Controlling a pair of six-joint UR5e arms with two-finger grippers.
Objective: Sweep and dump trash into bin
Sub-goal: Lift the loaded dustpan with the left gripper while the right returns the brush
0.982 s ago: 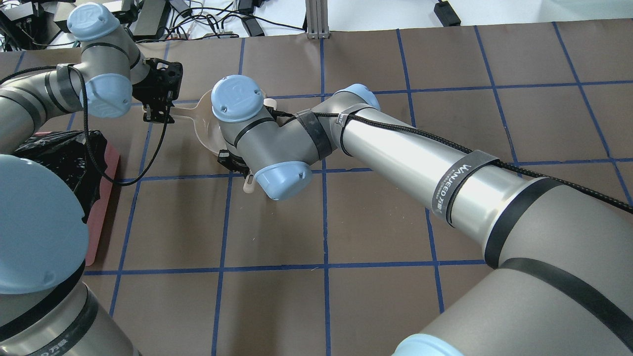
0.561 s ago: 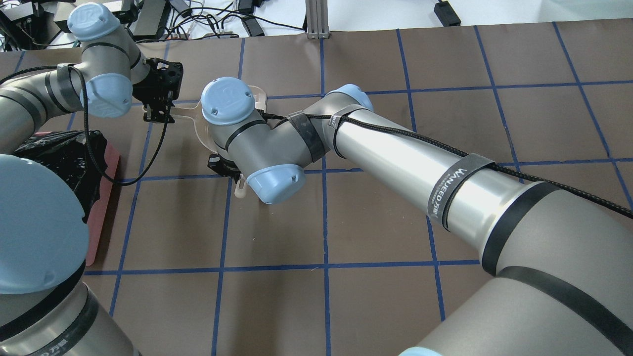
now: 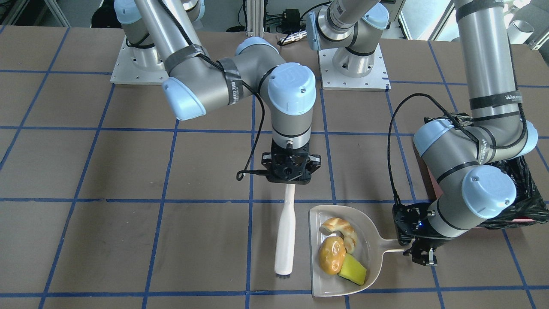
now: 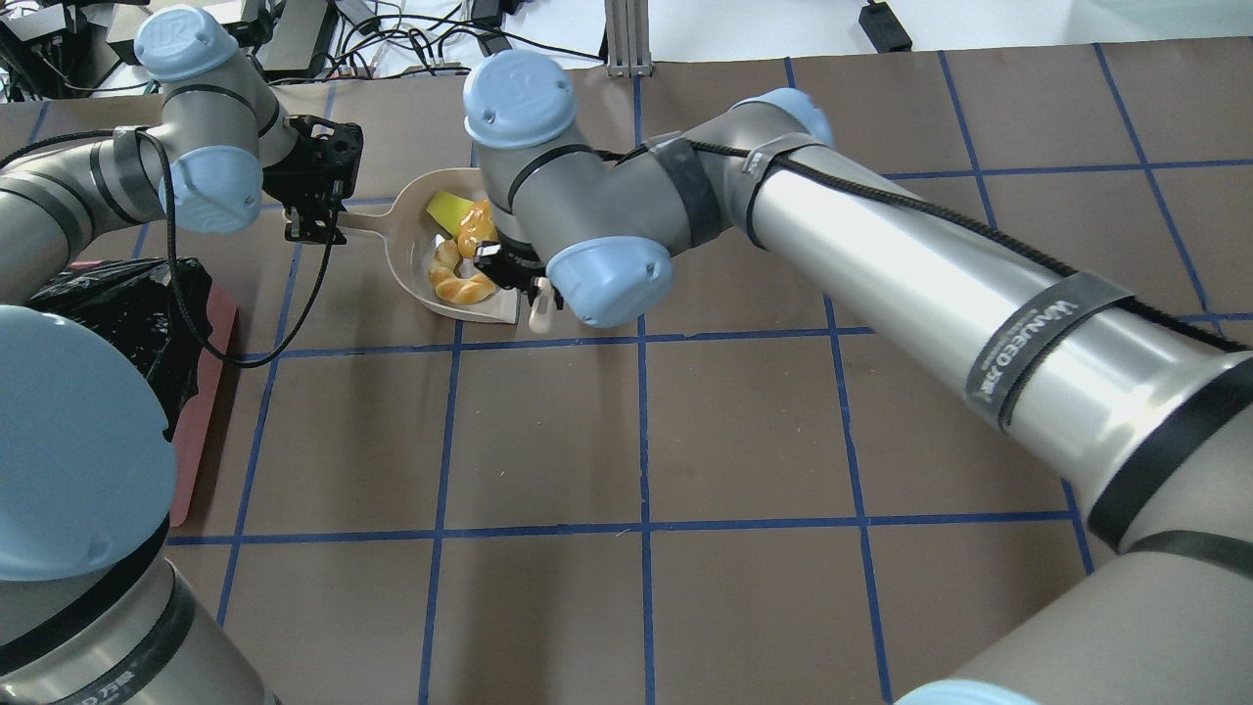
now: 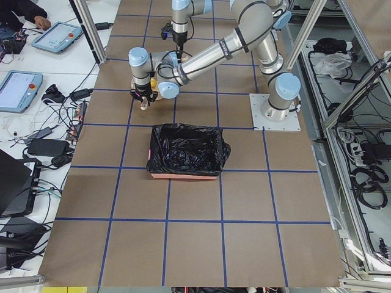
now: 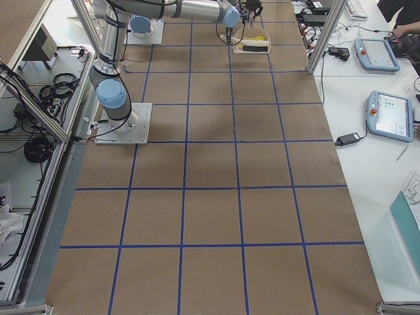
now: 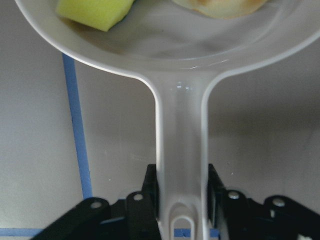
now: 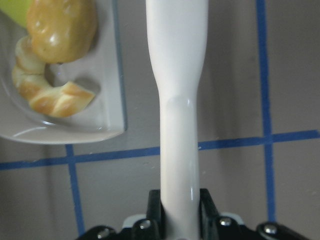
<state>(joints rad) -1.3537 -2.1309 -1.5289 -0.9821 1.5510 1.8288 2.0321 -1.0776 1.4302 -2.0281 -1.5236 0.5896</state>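
Note:
The beige dustpan (image 3: 318,285) rests on the table and holds all the trash: the glossy potato-like lump (image 3: 331,256), the curled pastry (image 3: 341,229) and the yellow-green wedge (image 3: 353,270). My left gripper (image 3: 422,255) is shut on the dustpan handle (image 7: 181,150). My right gripper (image 3: 288,178) is shut on the white brush (image 3: 285,231), which stands just beside the pan's open edge, bristles down. In the overhead view the pan (image 4: 411,250) sits between both grippers. The pink bin with its black bag (image 4: 127,313) stands beside my left arm; it also shows in the exterior left view (image 5: 186,149).
Brown table with a blue tape grid. The arms' base plates (image 3: 137,64) lie on the robot's side. Cables and power bricks (image 4: 421,39) lie beyond the far edge. Tablets (image 6: 387,115) rest on a side table.
My right arm has swung away from over the dustpan toward the far right, taking the brush off the pan and uncovering the three pieces inside. My left arm and the pan have not moved.

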